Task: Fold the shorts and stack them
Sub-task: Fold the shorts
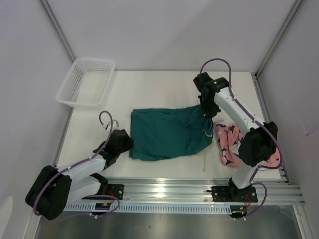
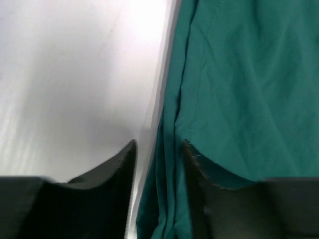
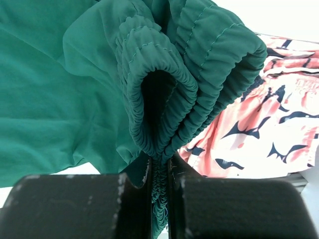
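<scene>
Teal-green fabric shorts (image 1: 167, 133) lie lengthwise between the arms, waistband pinched tight in the right gripper (image 3: 160, 181), opposite hem edge between the parted fingers of the left gripper (image 2: 159, 145).

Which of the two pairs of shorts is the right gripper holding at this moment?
The plain teal green shorts: the right gripper pinches their gathered waistband. The pink shark-print shorts lie loose beside them, ungripped.
</scene>
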